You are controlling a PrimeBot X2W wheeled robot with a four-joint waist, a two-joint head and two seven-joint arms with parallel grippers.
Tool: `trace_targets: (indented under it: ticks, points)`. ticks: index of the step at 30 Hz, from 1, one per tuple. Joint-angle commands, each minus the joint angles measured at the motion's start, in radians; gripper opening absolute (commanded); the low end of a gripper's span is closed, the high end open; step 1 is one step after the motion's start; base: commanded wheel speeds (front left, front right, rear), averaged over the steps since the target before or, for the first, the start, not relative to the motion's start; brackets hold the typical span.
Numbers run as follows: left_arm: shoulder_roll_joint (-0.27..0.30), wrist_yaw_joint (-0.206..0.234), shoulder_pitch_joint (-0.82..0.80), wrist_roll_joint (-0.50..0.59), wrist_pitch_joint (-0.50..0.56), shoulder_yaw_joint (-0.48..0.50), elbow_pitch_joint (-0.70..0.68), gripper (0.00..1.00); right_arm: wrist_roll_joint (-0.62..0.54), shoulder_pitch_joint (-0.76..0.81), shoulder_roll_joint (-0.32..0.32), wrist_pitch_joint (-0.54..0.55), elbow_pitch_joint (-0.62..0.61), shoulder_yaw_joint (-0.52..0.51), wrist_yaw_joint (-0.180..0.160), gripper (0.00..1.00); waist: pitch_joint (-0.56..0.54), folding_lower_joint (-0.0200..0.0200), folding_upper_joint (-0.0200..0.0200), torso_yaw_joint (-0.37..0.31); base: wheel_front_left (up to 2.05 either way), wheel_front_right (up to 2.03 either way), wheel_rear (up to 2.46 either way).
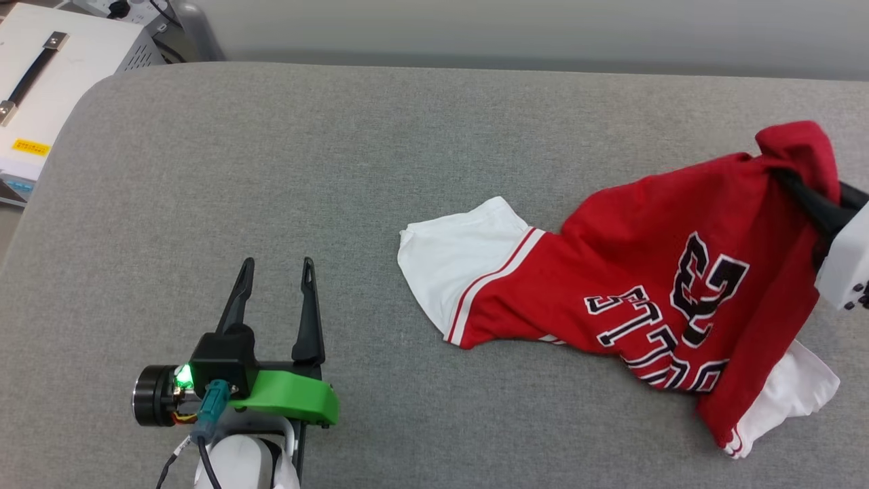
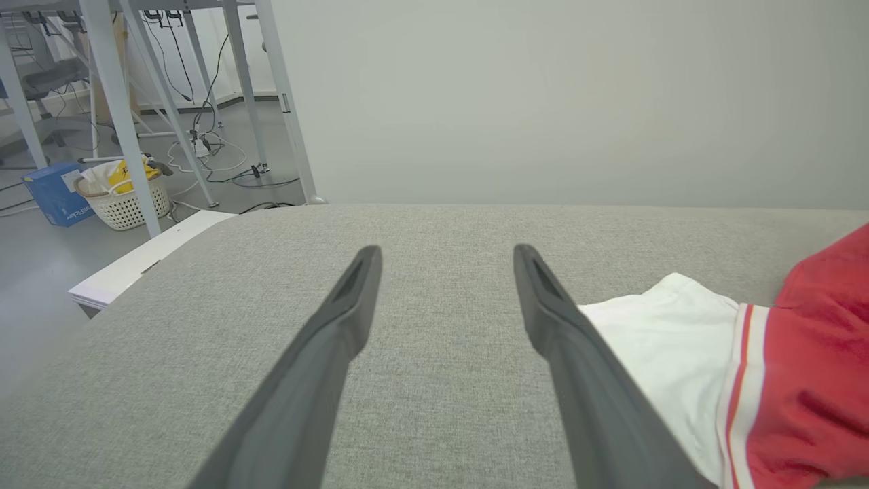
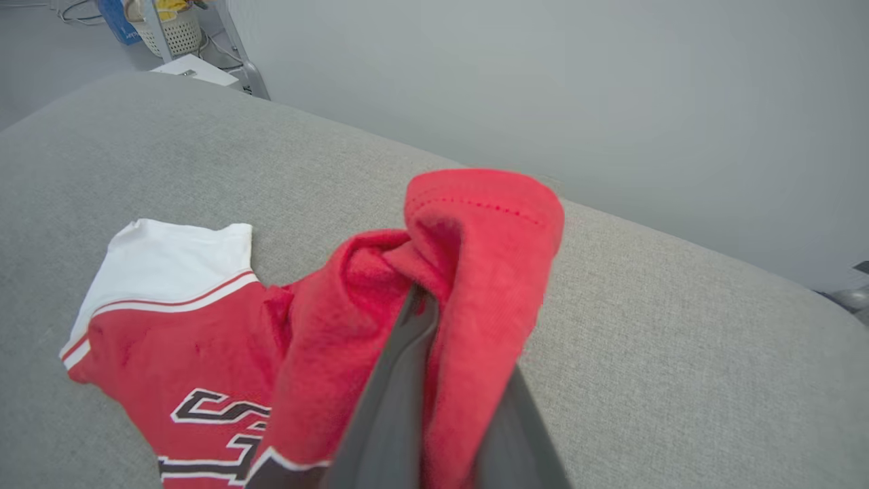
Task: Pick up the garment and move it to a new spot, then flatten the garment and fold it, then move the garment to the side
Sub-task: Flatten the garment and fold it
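Two dark fingers (image 3: pixel 397 394) of your right gripper (image 3: pixel 434 319) are pressed together on a fold of red cloth. A stitched hem of the garment (image 3: pixel 204 339) drapes over and between them, bunched into one raised hump. In the head view you see the same grip at the far right. There the right gripper (image 1: pixel 791 180) pokes into the gathered top corner of the shirt, with its pale wrist block at the frame edge.

Your left gripper (image 1: pixel 278 263) holds nothing. Its two fingers (image 1: pixel 309 305) stand wide apart, pointing away from the robot over bare fabric at the lower left, well apart from the shirt's red body. In the left wrist view, one white sleeve lies just beside the finger nearer the shirt.

You have one garment to count, lying on the grey padded surface (image 1: pixel 271 170), right of centre. Its red body slopes down from the pinched corner and the rest rests crumpled on the padding. Two white sleeves show in the head view. One is spread toward the left with red-and-white striped trim at its seam. The other peeks out from under the red body at the lower right. The black, white-outlined print reads upside down from the head: one word and the two digits 23.

Off the surface's upper-left corner sits one white case (image 1: pixel 41 75) with one black handle. On the floor beyond, the left wrist view shows one white basket (image 2: pixel 125 200) and one blue box (image 2: pixel 54 193) side by side.
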Motion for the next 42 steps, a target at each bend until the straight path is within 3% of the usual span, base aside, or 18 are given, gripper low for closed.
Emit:
trace_targets:
  ticks: [1,8,15,21,27,35,42]
  points:
    - [-0.004,0.001,0.008,0.005,-0.006,0.000,-0.004,1.00,-0.014,-0.004,0.001,-0.006,-0.025,-0.021,-0.001,0.00,0.001,-0.0001,-0.0001,0.000,0.00,0.00,0.00]
    - [-0.004,0.002,-0.002,-0.002,-0.006,-0.012,-0.010,1.00,-0.066,-0.075,-0.002,0.065,-0.094,-0.087,-0.001,0.00,0.033,-0.0001,-0.0001,0.019,0.00,0.00,0.00]
    - [-0.004,0.006,-0.041,-0.012,-0.006,-0.030,-0.016,1.00,-0.094,-0.279,-0.015,0.163,-0.037,-0.064,-0.001,0.00,0.104,-0.0001,-0.0001,0.048,0.00,0.00,0.00]
    - [-0.004,0.010,-0.086,-0.023,-0.006,-0.060,-0.022,1.00,-0.169,-0.531,-0.009,0.198,0.129,0.034,-0.001,0.00,0.175,-0.0001,-0.0001,0.082,0.00,0.00,0.00]
    - [-0.005,0.020,-0.129,-0.038,-0.006,-0.092,-0.028,1.00,-0.218,-0.671,-0.003,0.211,0.321,0.195,-0.001,0.00,0.230,-0.0001,-0.0001,0.115,0.00,0.00,0.00]
    - [-0.005,0.040,-0.166,-0.062,-0.006,-0.120,-0.027,1.00,-0.110,-0.634,0.021,0.225,0.538,0.315,-0.001,0.00,0.279,-0.0001,-0.0001,0.139,0.00,0.00,0.00]
    - [-0.005,0.044,-0.176,-0.064,-0.006,-0.120,-0.020,1.00,0.003,-0.561,0.054,0.252,0.666,0.353,-0.001,0.00,0.288,-0.0001,-0.0001,0.137,0.00,0.00,0.00]
